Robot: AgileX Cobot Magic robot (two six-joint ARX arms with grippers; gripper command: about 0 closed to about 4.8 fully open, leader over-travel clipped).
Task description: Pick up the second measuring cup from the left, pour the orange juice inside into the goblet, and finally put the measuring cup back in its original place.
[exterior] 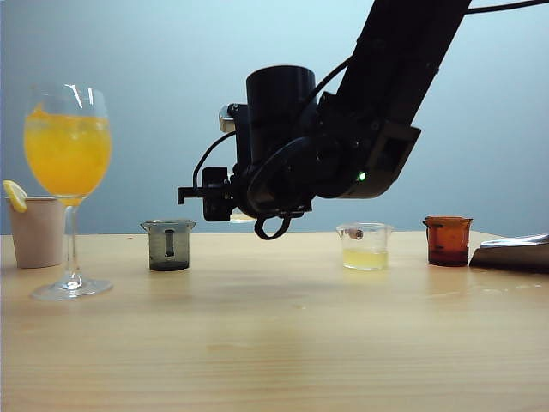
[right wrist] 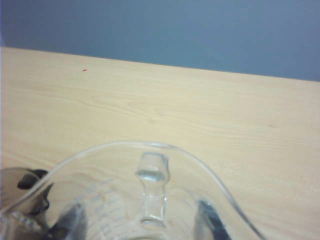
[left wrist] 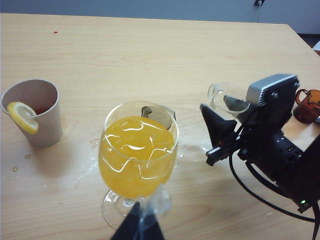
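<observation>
Above mid-table, our right gripper (left wrist: 220,131) grips the empty cup (right wrist: 150,200) (jaws closed around it). Far left stands the goblet (exterior: 68,184), full of juice (exterior: 67,154), our left gripper (left wrist: 138,225) closed on nothing.

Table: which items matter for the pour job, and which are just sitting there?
Job:
- clear measuring cup, emptied, in the right gripper
- goblet, holding the orange juice

Lying about:
- grey cup
- cup of pale yellow liquid
- amber cup
- beige cup with lemon slice
</observation>
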